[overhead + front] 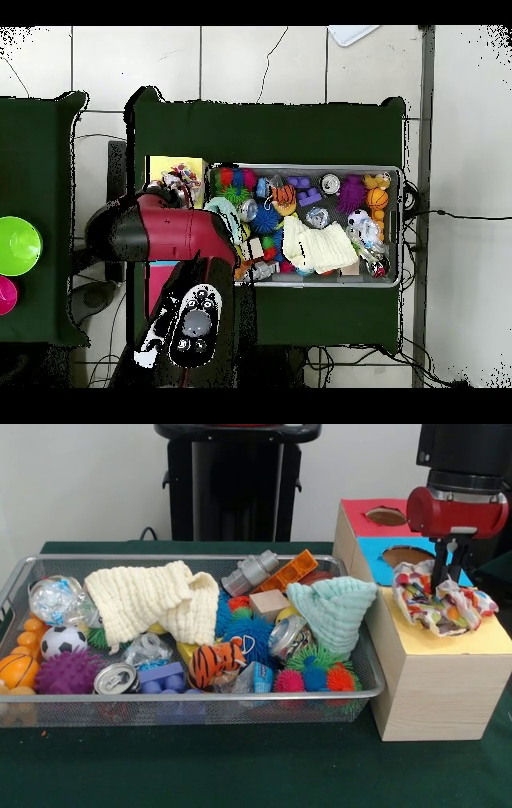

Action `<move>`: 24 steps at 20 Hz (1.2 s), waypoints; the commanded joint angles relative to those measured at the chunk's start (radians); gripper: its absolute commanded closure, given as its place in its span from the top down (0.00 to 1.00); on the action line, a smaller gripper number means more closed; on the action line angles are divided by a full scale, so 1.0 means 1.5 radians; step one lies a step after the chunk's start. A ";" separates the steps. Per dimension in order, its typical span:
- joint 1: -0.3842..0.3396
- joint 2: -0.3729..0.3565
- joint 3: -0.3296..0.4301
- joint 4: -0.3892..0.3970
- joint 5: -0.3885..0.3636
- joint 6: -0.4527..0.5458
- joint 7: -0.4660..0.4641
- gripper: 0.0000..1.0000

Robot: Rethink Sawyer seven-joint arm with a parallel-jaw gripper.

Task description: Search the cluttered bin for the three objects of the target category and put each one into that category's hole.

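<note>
The gripper hung over the pale wooden box, its dark fingers reaching into a crumpled printed cloth that lay bunched on the yellow surround, apparently covering the hole; whether the fingers pinched the fabric could not be told. Just beside the box on the green worktop, the wire-mesh bin held a cream waffle cloth, a mint-green cloth and a toy tiger.

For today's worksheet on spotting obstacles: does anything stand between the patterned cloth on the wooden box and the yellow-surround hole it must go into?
Nothing visible does. The patterned cloth lies bunched on the box's yellow panel, right under the gripper. The hole itself cannot be seen; the cloth appears to cover it, not yet pushed through.
</note>
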 commanded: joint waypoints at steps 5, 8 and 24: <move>-0.038 0.026 0.101 0.074 0.051 0.076 0.135 0.00; -0.043 0.018 0.116 0.082 0.063 0.087 0.137 0.00; -0.034 0.061 0.105 0.063 0.061 0.083 0.140 0.00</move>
